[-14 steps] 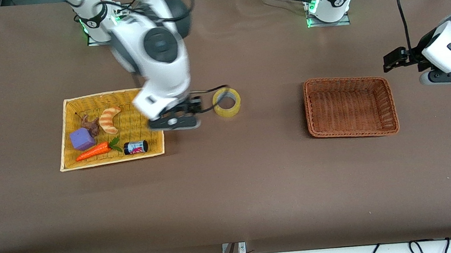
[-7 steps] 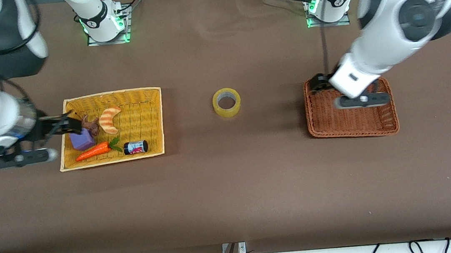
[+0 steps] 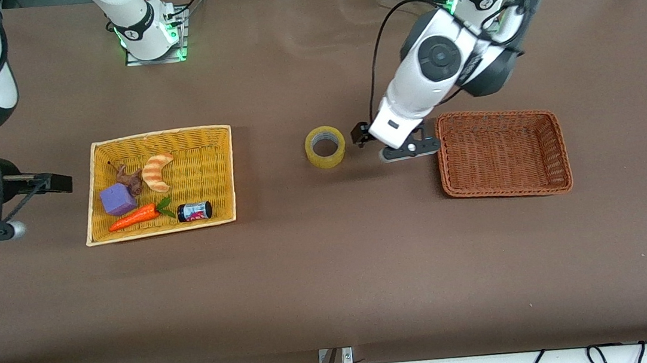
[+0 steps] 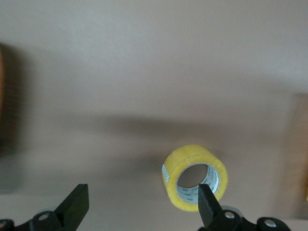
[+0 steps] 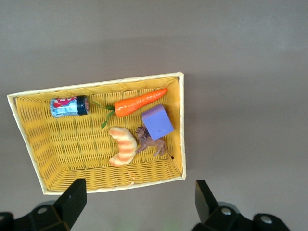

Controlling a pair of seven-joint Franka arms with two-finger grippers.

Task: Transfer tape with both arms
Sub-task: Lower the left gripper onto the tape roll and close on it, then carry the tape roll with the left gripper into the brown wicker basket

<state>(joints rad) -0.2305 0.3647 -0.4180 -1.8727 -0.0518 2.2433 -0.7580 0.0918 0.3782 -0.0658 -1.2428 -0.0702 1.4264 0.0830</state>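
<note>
The tape (image 3: 325, 146) lies flat on the tabletop (image 3: 333, 276), between the yellow basket (image 3: 220, 174) and the brown basket (image 3: 501, 152). The left end effector (image 3: 362, 136) hangs just beside the tape on the brown basket's side, fingers spread and empty; one fingertip (image 4: 208, 204) seems to overlap the roll's rim, though contact is unclear. The right end effector (image 3: 62, 183) waits beside the yellow basket, away from the tape, also open and empty.
</note>
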